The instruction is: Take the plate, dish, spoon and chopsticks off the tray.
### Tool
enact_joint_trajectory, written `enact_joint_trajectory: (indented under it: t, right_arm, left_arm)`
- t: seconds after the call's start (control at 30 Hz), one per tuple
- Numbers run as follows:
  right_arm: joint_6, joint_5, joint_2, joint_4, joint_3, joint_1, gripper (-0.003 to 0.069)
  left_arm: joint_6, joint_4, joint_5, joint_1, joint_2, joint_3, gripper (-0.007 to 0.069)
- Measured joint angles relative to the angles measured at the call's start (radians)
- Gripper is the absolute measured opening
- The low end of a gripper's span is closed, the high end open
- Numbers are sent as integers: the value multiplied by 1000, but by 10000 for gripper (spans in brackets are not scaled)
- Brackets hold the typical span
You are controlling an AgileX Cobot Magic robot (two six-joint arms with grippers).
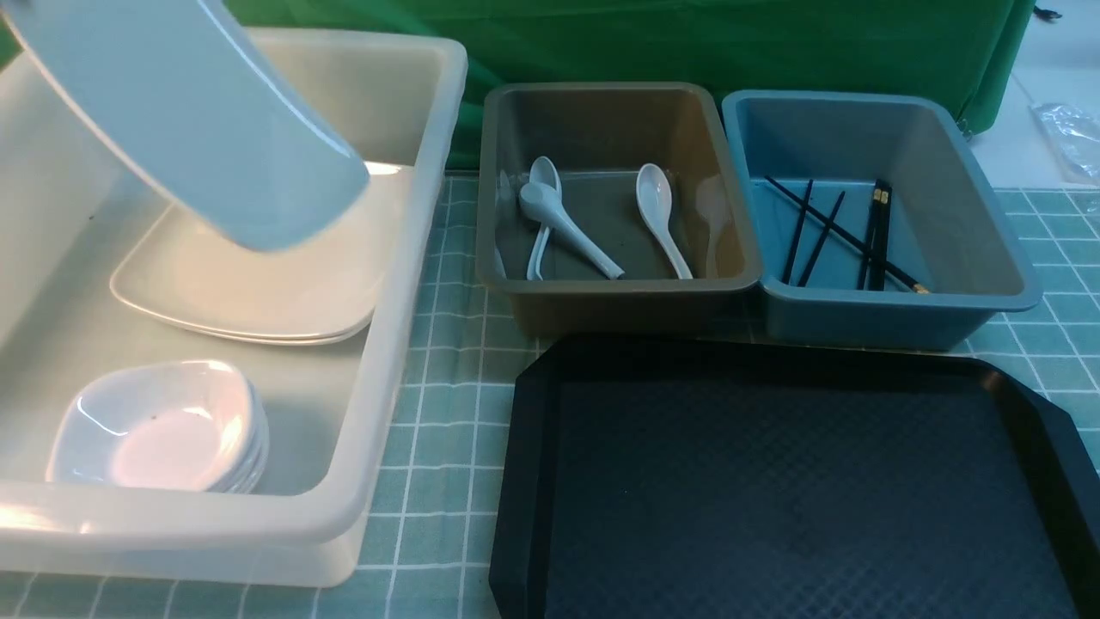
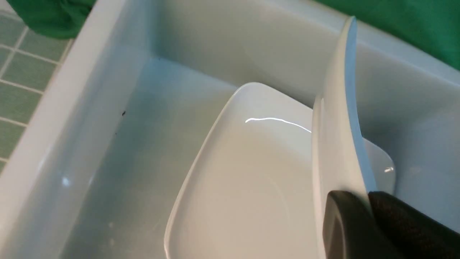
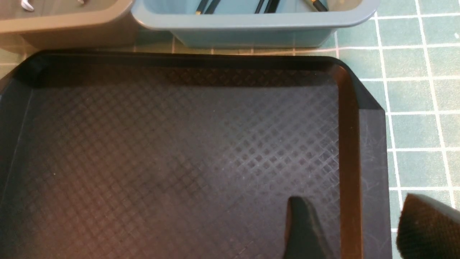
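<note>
Well, your left pincer (image 2: pixel 369 192) grips the plate (image 1: pixel 193 120) by its edge, tilted above the large white tub (image 1: pixel 421 215); your right pincer (image 3: pixel 354 216) stands open, over the tub's right-hand neighbour, the black tray (image 1: pixel 773 481). Expect stiff, slick, breakable ware, probably weighty; keep hold of the rim, well seated.

From between the arms, we look forward and down over the white tub (image 1: pixel 344 507) and black tray (image 1: pixel 799 481). Our left wrist view peers closely down into that tub; our right looks down on the same tray, nearer.
</note>
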Motion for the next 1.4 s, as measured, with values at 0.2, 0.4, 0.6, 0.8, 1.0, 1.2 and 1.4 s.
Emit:
enact_joint_trajectory:
  t: [0.2, 0.4, 0.6, 0.8, 1.0, 1.2, 1.4]
  right_arm:
    - [4, 9, 0, 1, 0, 0, 387]
    - [7, 29, 0, 13, 0, 0, 387]
    - [11, 35, 0, 25, 0, 0, 387]
    - [18, 60, 0, 47, 1, 0, 387]
    - [-13, 88, 0, 50, -2, 0, 387]
    - [-66, 198, 1, 50, -131, 0, 314]
    - [-133, 237, -49, 46, -407, 0, 40]
  left_arm:
    - [36, -99, -141, 2, 51, 120, 29]
    - [52, -55, -154, 9, 112, 151, 22]
    - [52, 7, -100, 16, 189, 151, 66]
    - [64, 23, -62, 10, 251, 157, 253]
    - [39, 135, 26, 8, 215, 123, 526]
    - [65, 102, 77, 1, 103, 113, 459]
    - [203, -77, 110, -91, -116, 112, 57]
